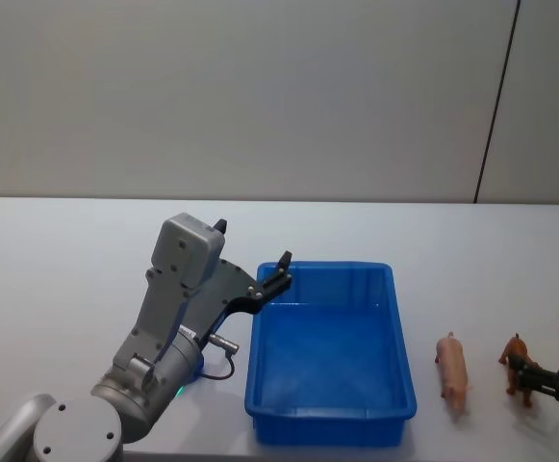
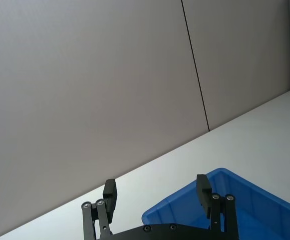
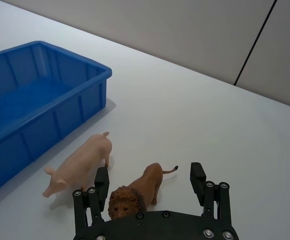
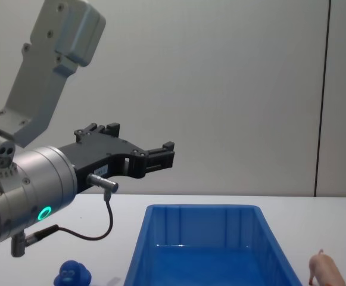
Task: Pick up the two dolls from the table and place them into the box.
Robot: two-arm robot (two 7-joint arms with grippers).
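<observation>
The blue box (image 1: pixel 332 416) stands mid-table, its floor bare (image 3: pixel 30 100). To its right lie the pink pig doll (image 1: pixel 452 371) and the brown lion doll (image 1: pixel 517 364), side by side. In the right wrist view my right gripper (image 3: pixel 150 179) is open, its fingers either side of the lion (image 3: pixel 137 192) with gaps on both sides; the pig (image 3: pixel 80 165) lies just outside one finger. My left gripper (image 1: pixel 281 269) hangs open and empty above the box's far left corner (image 2: pixel 156 192).
A small rounded blue figure (image 4: pixel 72 275) sits on the table left of the box (image 4: pixel 202 238), below my left arm. The pig (image 4: pixel 327 271) shows at the lower right of the chest view. A grey wall stands behind the table.
</observation>
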